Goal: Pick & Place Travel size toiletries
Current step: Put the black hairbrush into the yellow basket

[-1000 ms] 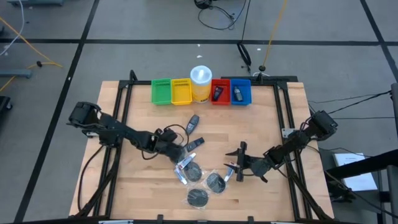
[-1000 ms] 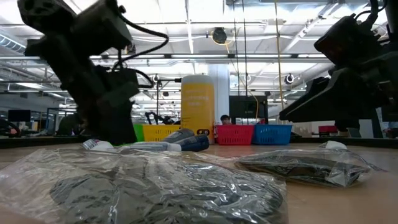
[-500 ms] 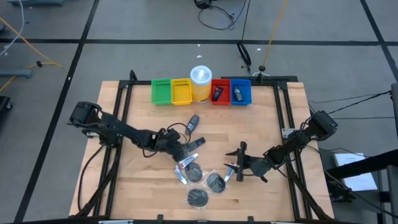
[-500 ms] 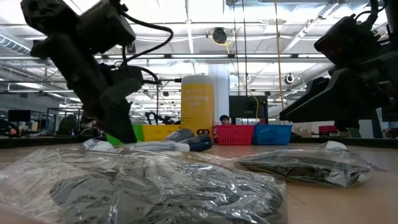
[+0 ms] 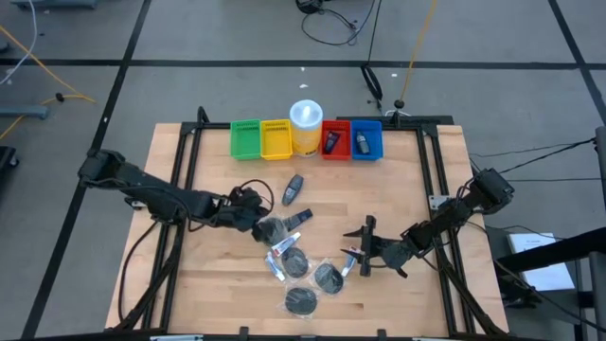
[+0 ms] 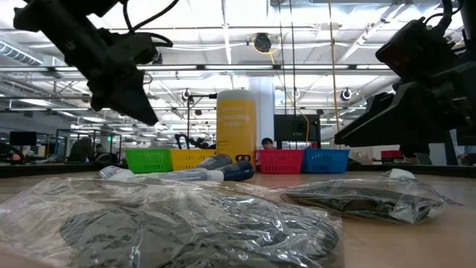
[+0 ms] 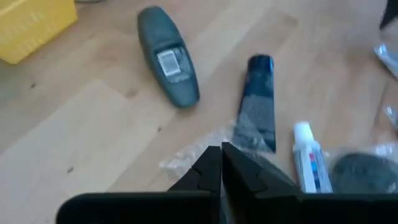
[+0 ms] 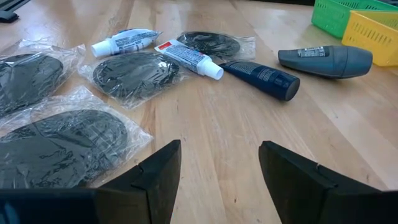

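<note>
L tool (image 7: 221, 163) clenched on nothing, above a bagged disc (image 5: 269, 228), just left of the navy tube (image 5: 297, 218). R tool (image 8: 217, 168) released, holding nothing, right of that tube, near three more discs (image 5: 328, 278). White tubes (image 5: 283, 248) lie below it; grey bottle (image 5: 293, 188) above, on the table (image 5: 417, 180).

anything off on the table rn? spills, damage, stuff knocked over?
Nothing spilled or damaged. The toiletries lie loose mid-table: bagged dark discs, three white tubes, a dark blue tube and a grey bottle on its side. The left gripper is shut on nothing, above a clear bag.
</note>
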Controlling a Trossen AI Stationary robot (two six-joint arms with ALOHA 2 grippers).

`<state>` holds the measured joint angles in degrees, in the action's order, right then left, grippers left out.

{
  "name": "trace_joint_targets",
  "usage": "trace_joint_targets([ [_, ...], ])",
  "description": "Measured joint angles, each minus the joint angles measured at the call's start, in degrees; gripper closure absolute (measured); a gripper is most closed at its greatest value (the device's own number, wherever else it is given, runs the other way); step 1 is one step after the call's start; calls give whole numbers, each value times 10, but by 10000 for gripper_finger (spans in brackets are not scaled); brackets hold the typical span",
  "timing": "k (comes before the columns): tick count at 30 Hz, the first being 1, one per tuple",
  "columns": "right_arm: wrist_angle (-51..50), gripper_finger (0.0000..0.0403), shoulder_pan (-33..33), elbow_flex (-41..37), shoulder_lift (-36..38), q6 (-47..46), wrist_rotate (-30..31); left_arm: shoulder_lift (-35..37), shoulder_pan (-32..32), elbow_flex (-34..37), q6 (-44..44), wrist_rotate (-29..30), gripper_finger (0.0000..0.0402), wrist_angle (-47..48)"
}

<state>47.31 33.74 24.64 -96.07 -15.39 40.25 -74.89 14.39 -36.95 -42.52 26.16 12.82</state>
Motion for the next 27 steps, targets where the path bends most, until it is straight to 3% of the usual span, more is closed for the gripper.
trace_joint_targets([
  [3, 0, 195, 0, 0, 0, 0, 0, -10, 0, 0, 16, -33, 362, 9],
  [7, 0, 195, 0, 0, 0, 0, 0, -36, 23, 1, 117, -68, 298, -13],
  [12, 0, 195, 0, 0, 0, 0, 0, -88, 73, 0, 290, -64, 214, -68],
  [17, 0, 195, 0, 0, 0, -1, 0, -146, 92, 0, 342, -41, 158, -126],
  [22, 0, 195, 0, 0, 0, -3, 0, -197, 98, 0, 360, -40, 157, -153],
  [27, 0, 195, -2, 0, 0, -3, 0, -221, 97, -2, 360, -35, 205, -161],
])
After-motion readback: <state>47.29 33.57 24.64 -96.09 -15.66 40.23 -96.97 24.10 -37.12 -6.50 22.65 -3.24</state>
